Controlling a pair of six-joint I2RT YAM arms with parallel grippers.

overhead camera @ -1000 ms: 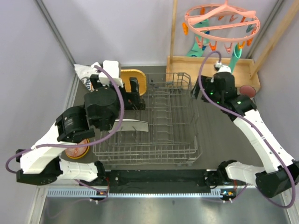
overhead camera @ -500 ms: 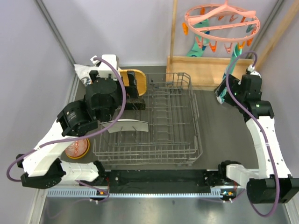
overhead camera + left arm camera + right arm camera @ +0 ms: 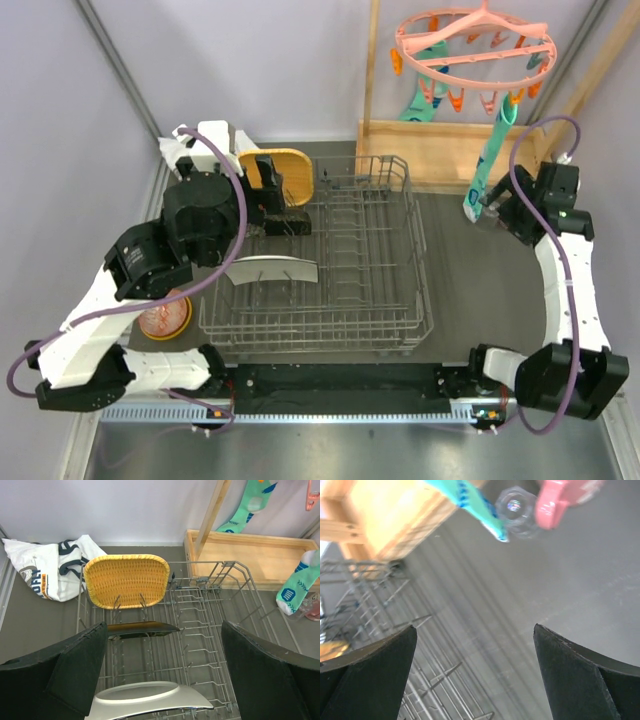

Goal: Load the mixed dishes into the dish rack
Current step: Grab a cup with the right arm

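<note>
Here yellow plate (image 3: 126, 580) stands edgewise across rack (image 3: 416, 290).

Left arm (image 3: 150, 262) reaches forward, jaws spread wide; right arm (image 3: 565, 290) reaches forward and slants down, jaws spread wide too

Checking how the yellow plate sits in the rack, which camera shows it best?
The left wrist view: the yellow plate faces it fully, upright among prongs of the dish rack. The top external view shows it partly hidden behind the left arm. The right wrist view shows none of it clearly.
</note>
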